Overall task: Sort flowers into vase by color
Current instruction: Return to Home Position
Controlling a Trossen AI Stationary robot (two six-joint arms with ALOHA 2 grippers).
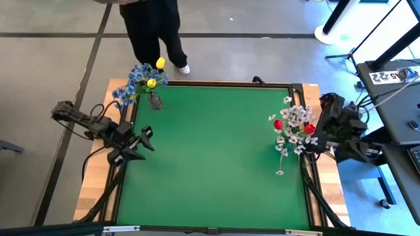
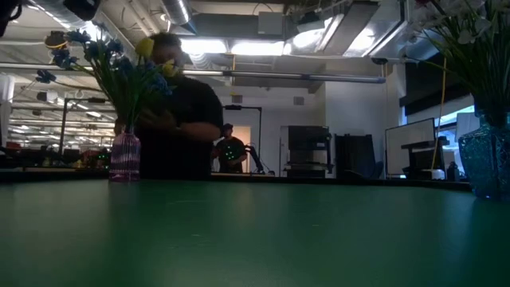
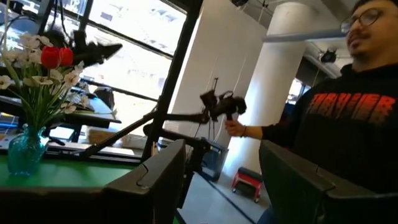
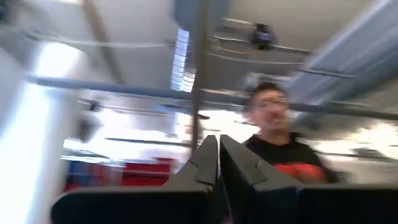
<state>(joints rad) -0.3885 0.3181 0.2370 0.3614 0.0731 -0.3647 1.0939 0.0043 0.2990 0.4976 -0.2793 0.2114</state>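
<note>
Judging from how things lie, the sorting looks finished and the step in hand is parking the arms. The blue blossoms [image 1: 136,78] and yellow tulips [image 1: 156,72] stand in the violet vase [image 1: 155,100] at the far left of the green table [image 1: 216,164]. The red tulips [image 1: 278,124] and white sprays [image 1: 298,115] stand in the teal vase [image 3: 25,151] near the right edge. The left gripper [image 1: 148,139] hovers at the left edge, fingers spread and empty. The right gripper [image 4: 217,146] sits at the right edge beside that bouquet, fingers pressed together on nothing. A person [image 1: 154,33] stands just beyond the far edge. The next move calls only for settling each arm clear of the bouquets.
</note>
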